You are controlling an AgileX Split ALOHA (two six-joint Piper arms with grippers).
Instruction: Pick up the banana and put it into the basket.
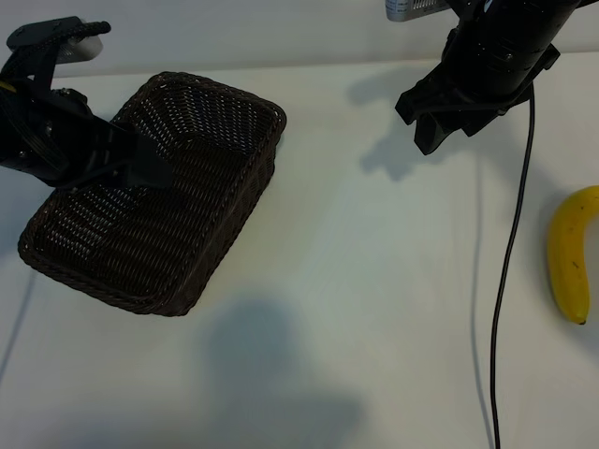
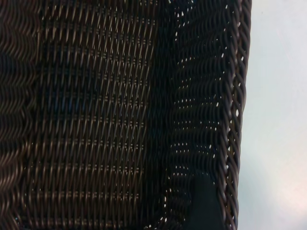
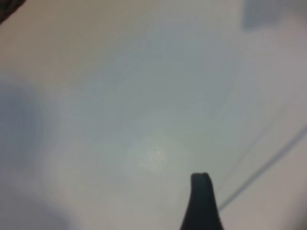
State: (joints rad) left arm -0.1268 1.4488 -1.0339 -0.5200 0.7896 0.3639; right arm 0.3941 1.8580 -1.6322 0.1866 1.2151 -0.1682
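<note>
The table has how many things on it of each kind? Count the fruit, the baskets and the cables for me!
Bananas: 1, the banana near the right edge.
Baskets: 1, the wicker basket on the left, nothing inside.
Cables: 1, the black cable hanging from the right arm.
Total: 3
</note>
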